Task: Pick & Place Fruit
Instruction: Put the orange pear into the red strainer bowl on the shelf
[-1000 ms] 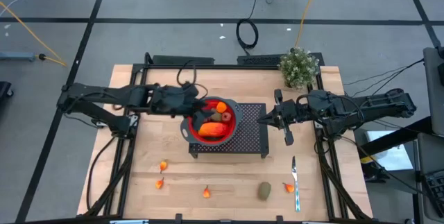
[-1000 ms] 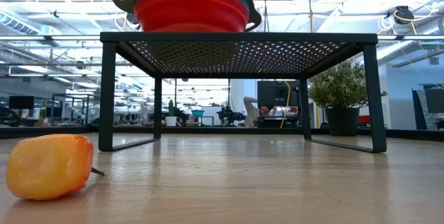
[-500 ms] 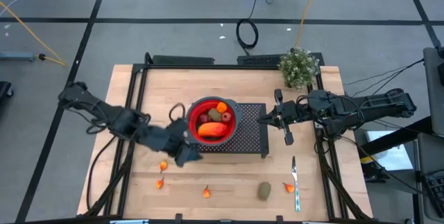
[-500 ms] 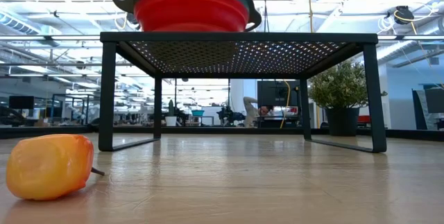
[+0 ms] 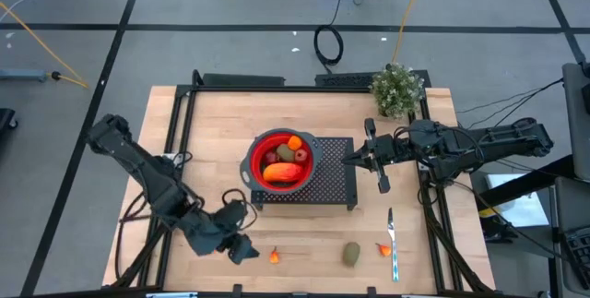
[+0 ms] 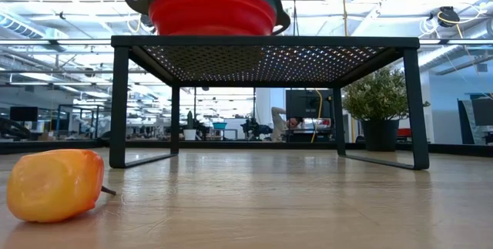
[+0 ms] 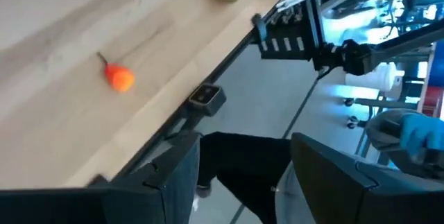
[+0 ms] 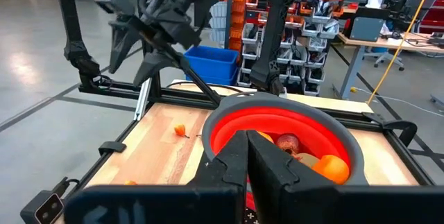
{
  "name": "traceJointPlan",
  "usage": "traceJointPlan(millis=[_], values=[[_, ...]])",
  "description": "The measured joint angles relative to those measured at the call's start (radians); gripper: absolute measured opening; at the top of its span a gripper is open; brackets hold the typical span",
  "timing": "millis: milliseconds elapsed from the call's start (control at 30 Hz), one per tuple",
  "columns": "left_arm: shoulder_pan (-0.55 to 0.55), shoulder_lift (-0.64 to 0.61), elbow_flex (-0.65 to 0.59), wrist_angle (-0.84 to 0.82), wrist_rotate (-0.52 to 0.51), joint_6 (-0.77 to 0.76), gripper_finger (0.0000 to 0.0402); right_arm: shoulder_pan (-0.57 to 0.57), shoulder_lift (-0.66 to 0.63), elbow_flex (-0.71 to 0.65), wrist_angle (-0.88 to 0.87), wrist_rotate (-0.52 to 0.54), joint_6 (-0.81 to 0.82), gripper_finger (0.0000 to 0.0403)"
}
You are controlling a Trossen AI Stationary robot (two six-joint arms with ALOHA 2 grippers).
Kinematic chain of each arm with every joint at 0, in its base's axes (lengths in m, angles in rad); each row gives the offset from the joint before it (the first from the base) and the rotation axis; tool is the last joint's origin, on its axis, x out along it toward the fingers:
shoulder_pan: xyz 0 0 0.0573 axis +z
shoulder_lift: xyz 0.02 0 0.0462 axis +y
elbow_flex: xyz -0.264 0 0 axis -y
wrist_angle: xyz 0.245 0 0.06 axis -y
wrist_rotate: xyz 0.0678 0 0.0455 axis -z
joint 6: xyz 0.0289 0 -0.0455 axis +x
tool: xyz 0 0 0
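we see our left gripper (image 5: 241, 247) spread and empty at seven o'clock near a tiny orange bit (image 5: 274, 256), our right gripper (image 5: 355, 159) pressed together at three o'clock beside the red bowl (image 5: 253, 155) holding the long orange piece (image 5: 281, 172).

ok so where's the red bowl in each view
High view: the red bowl sits on the black mesh stand, mid-table.
Low view: top centre, on the stand, seen from the side.
Left wrist view: not in it.
Right wrist view: centre, just past the shut right gripper, fruit inside.
Shared landmark: the stand under the bowl.
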Motion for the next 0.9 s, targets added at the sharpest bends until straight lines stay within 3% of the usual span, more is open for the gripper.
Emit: traceJointPlan(millis=[433,900], values=[[-0.052,0.100,0.000,-0.239,0.040,-0.223,0.0225,0.000,0.000,0.000,-0.002,0.000,0.014,0.0002],[-0.052,0.180,-0.001,-0.608,0.083,-0.246,0.0225,0.000,0.000,0.001,-0.008,0.000,0.005,0.0004]])
